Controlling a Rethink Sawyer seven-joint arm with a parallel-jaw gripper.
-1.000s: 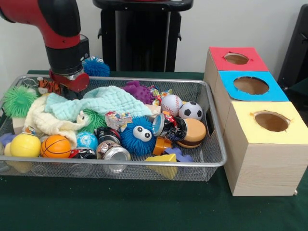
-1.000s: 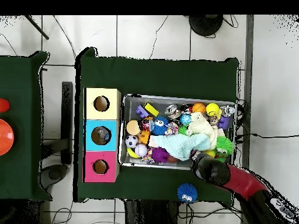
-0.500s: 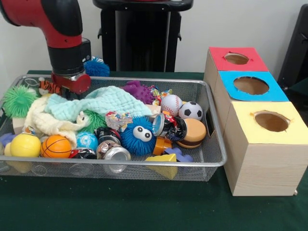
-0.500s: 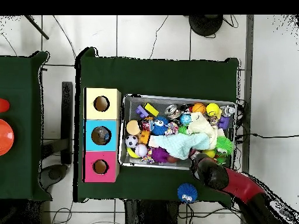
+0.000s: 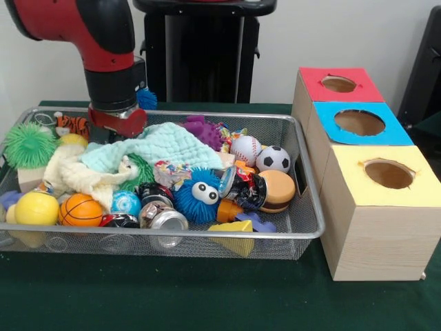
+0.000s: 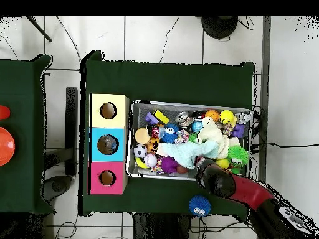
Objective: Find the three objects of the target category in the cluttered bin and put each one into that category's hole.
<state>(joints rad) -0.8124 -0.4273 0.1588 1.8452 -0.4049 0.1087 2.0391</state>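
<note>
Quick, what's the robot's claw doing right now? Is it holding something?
Gripper: hidden behind the red wrist end, low over the mint green cloth in the wire mesh bin; open, closed or holding cannot be told.

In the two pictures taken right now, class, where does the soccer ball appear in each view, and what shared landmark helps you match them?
Front view: the soccer ball lies at the wire bin's right end, beside the baseball.
Overhead view: the soccer ball lies at the bin's left end, next to the blue-topped box.
Shared landmark: the blue-topped box, the middle one of the three boxes, stands just outside the bin's wall nearest the ball.
</note>
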